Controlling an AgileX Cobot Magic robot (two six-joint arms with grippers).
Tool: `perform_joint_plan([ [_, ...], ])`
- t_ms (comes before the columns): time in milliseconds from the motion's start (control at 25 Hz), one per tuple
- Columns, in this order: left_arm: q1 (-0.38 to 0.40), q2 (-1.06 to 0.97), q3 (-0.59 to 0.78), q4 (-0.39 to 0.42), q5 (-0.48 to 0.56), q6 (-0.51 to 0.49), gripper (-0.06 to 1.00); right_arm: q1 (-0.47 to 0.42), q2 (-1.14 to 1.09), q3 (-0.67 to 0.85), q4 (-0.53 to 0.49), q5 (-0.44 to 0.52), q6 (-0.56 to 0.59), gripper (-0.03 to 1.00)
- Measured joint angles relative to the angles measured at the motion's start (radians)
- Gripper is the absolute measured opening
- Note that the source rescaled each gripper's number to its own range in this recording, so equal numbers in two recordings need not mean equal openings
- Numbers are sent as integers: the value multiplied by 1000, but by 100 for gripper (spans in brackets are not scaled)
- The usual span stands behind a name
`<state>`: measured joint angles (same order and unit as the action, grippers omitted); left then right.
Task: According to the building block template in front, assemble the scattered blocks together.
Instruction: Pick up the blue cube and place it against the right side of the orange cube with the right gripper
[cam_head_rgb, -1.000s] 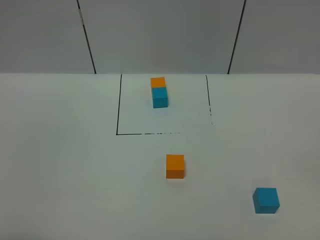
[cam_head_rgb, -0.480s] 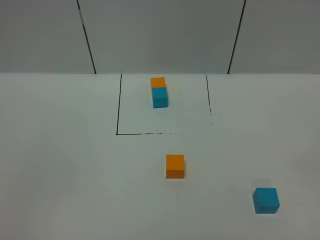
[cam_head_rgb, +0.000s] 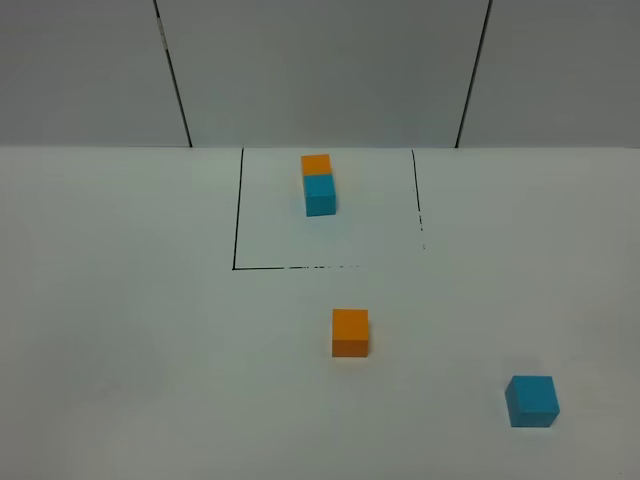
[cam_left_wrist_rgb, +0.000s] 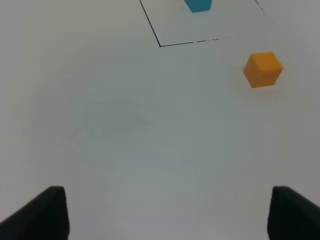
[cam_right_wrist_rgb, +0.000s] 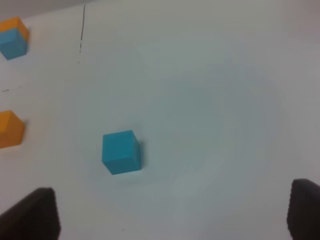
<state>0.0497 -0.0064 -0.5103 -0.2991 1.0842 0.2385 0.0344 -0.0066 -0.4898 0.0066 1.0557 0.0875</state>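
The building block template (cam_head_rgb: 319, 184), an orange cube joined to a cyan cube, stands inside the black drawn outline at the back of the white table. A loose orange block (cam_head_rgb: 350, 332) sits in front of the outline, and a loose cyan block (cam_head_rgb: 531, 400) lies near the front right. Neither arm shows in the high view. In the left wrist view my left gripper (cam_left_wrist_rgb: 167, 215) is open over bare table, with the orange block (cam_left_wrist_rgb: 263, 69) well ahead of it. My right gripper (cam_right_wrist_rgb: 172, 215) is open, the cyan block (cam_right_wrist_rgb: 121, 152) lying apart in front of it.
The black outline (cam_head_rgb: 236, 225) marks a square at the back centre of the white table (cam_head_rgb: 120, 330). A grey panelled wall (cam_head_rgb: 320, 70) rises behind the table.
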Motion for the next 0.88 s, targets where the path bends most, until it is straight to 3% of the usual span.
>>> perform_joint_plan([
  [880,0,-1,0,0,0,0,69,0,0,0,0,0,0,81],
])
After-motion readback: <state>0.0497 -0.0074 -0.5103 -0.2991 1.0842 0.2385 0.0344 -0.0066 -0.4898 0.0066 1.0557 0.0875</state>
